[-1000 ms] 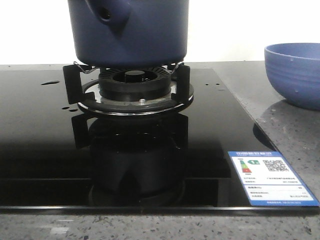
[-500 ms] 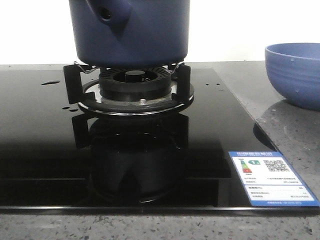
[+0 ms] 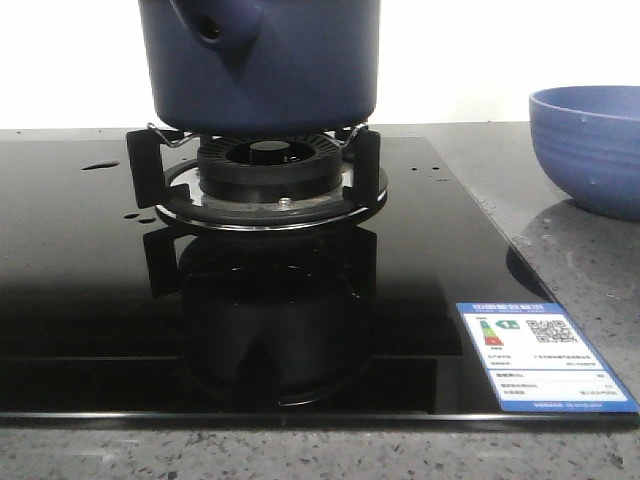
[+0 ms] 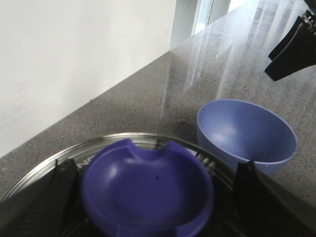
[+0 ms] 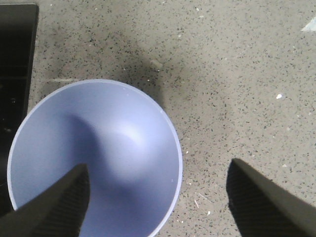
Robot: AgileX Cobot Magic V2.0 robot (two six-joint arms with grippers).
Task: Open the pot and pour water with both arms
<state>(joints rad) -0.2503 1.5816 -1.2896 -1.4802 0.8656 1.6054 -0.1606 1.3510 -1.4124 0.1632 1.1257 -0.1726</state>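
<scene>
The dark navy pot stands on the gas burner, its side socket facing front-left; its top is cut off in the front view. In the left wrist view its glass lid with a blue cupped knob fills the foreground. My left gripper is open, one finger on each side of the knob, not closed on it. My right gripper is open and empty above the lighter blue bowl, straddling its rim. Water shows only as drops on the black hob.
The lighter blue bowl sits on the grey speckled counter right of the black glass hob. An energy label is stuck at the hob's front right. The right gripper's fingers show above the bowl.
</scene>
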